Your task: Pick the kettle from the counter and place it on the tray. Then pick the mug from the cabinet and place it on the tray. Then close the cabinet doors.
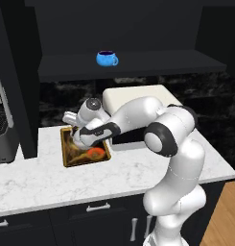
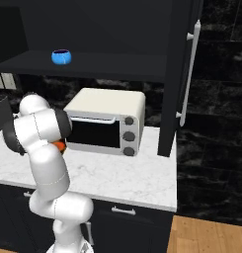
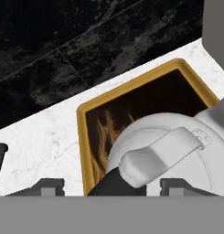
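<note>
Both finger tips show near the bottom edge of the hand view, and the small squat silver-white kettle [image 3: 163, 160] is seen close below the hand camera, over the dark brown painted surface of the rectangular tray with a tan wooden rim [image 3: 82, 137]. Its thin arched handle [image 3: 163, 153] runs across the middle of that view. Whether the kettle is already resting on the tray or is held just above it cannot be told. The state of the tool [image 1: 83, 130] cannot be told either: its jaws are hidden behind the wrist in the left base view, and contact with the handle is not shown.

The tray lies on the white marble-patterned counter [image 1: 52, 180], close to the dark veined back wall, with a cream toaster oven with a dark glass door [image 2: 105, 127] just beside it. The small bright blue mug [image 1: 107, 58] stands upright on the dark inner shelf of the black upper wall cabinet [image 1: 133, 65]. One black panelled door with a long silver bar handle [image 2: 184, 74] is open.

The first placement is judged to be near its end. The following risks are noted:
- If the kettle is let go above the tray, it may tip or roll onto the wooden rim.
- A slanted withdrawal may catch the handle and drag the kettle off the tray.
- The elbow is near the toaster oven and may strike it when the arm is raised toward the shelf.
</note>
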You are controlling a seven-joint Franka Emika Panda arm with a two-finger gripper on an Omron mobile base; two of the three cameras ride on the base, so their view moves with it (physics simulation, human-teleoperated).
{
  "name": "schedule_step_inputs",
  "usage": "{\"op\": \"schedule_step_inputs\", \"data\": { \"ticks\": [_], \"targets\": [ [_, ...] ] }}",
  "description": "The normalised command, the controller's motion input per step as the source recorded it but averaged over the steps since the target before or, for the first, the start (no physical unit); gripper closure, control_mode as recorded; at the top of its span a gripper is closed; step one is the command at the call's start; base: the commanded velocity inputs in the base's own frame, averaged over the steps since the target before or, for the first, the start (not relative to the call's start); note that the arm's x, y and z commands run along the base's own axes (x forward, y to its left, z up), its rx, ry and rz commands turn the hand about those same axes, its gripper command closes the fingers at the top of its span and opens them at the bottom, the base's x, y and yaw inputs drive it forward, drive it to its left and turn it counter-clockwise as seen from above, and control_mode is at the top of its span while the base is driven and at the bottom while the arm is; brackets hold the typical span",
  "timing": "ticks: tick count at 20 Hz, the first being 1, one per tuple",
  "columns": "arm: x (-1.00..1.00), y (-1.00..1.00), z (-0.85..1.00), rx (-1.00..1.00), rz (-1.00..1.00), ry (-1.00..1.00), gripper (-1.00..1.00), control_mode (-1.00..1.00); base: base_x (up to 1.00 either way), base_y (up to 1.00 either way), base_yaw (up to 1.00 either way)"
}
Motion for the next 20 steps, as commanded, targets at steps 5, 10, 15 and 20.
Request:
{"op": "schedule_step_inputs", "data": {
  "ticks": [5,10,15,20],
  "targets": [
    [0.05,0.0,-0.02,-0.09,0.01,0.0,-1.0,-1.0,0.0,0.0,0.0],
    [0.01,0.0,0.0,-0.06,0.03,-0.02,-1.0,-1.0,0.0,0.0,0.0],
    [0.0,0.0,0.11,-0.04,0.04,-0.1,-1.0,-1.0,0.0,0.0,0.0],
    [-0.01,-0.02,0.09,0.0,0.05,-0.06,-1.0,-1.0,0.0,0.0,0.0]
  ]
}}
